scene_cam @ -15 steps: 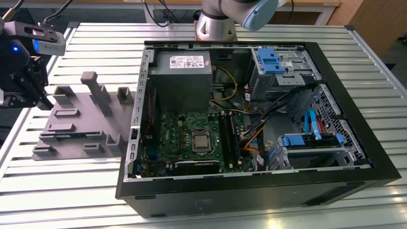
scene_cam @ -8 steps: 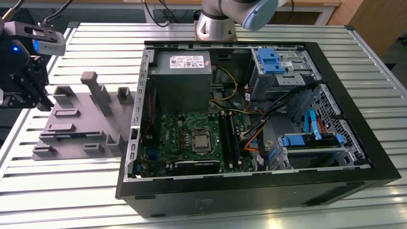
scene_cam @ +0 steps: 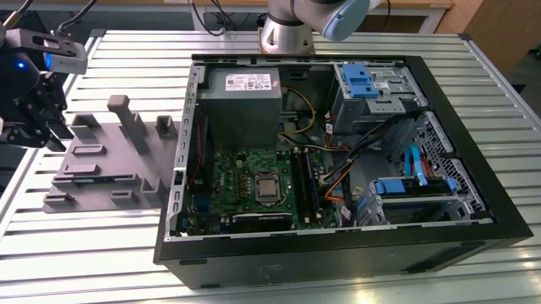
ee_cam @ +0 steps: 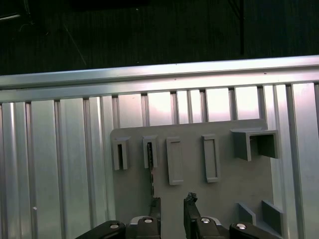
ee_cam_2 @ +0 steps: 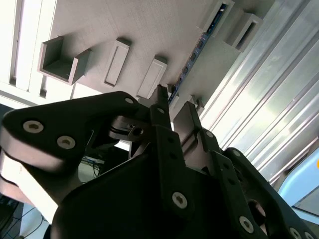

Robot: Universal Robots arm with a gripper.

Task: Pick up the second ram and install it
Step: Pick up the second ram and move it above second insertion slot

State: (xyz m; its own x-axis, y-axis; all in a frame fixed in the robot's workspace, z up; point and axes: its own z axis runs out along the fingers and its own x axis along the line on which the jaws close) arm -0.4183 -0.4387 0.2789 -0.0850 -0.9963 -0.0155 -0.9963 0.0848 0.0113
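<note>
On the exterior view's left, the gripper (scene_cam: 38, 130) hangs over a gray holder plate (scene_cam: 127, 174) that lies on the slatted metal tabletop (scene_cam: 127, 63), beside the open computer case (scene_cam: 338, 256). The plate carries upright posts and small rectangular pockets.

The second ram (ee_cam: 150, 172) stands on edge in the plate. In the first wrist view it is a thin dark strip running from one narrow pocket toward the fingers. In the second wrist view the ram (ee_cam_2: 197, 50) shows as a thin blue edge crossing the holder plate (ee_cam_2: 99, 20) between two pockets, its near end just ahead of the fingertips (ee_cam_2: 159, 99).

The fingers are parted, with a clear gap and nothing clamped. The gripper (ee_cam: 172, 201) sits above the holder plate (ee_cam: 229, 199), and the ram is close beside one finger (ee_cam: 156, 205), roughly lined up with the gap. I cannot tell whether they touch.

The case lies on its side with its panel off, showing the green motherboard (scene_cam: 253, 183) and black memory slots (scene_cam: 302, 183). Light-blue drive brackets (scene_cam: 359, 79) sit toward the exterior view's right. The arm's base (scene_cam: 287, 31) stands behind the case.
</note>
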